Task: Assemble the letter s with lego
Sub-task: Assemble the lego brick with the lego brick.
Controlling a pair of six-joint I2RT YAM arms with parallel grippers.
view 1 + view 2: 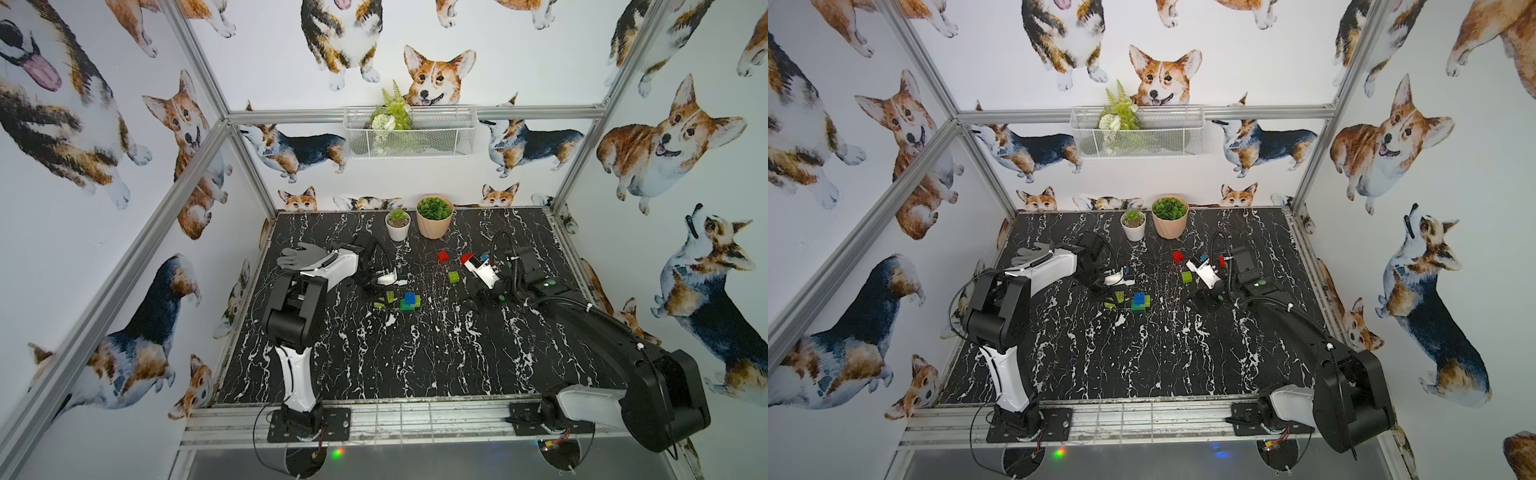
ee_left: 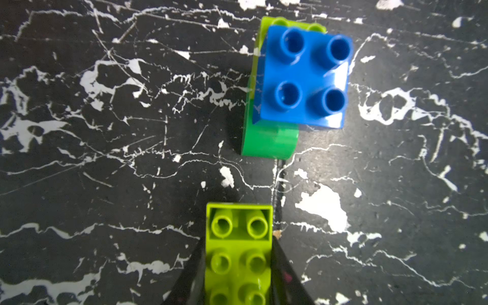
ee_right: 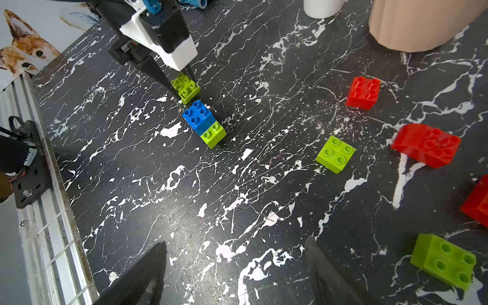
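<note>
Currently the left gripper (image 2: 239, 237) pinches the held brick (image 2: 239, 253), a lime one, across its two long flat sides with the studs up, just beside the stack (image 3: 204, 124) near mid-table (image 3: 237, 198). We cannot tell whether it touches the surface. The right gripper (image 3: 236, 244) hangs off to the side with jaws spread wide and nothing between them. Handling, as we judge it: these bricks are light, rigid and glossy, so they should not deform, but smooth walls may slip under a weak pinch. The grip is best taken on opposite flat walls, below the studs, as it is now. Seating studs needs a firm push, and the unanchored stack could skate on the slick top, so bracing it with the free arm seems wise. View notes: the left wrist view shows the blue brick (image 2: 303, 76) sitting on a dark green brick (image 2: 269, 142) as well as a lime one, and the right wrist view hides that dark green piece. The right wrist view alone lays out the loose red bricks (image 3: 425, 145) and loose lime bricks (image 3: 336, 154), well apart from the stack. Both top views give the arms and pots (image 1: 434, 224), though the bricks are too small there to read their studs.
</note>
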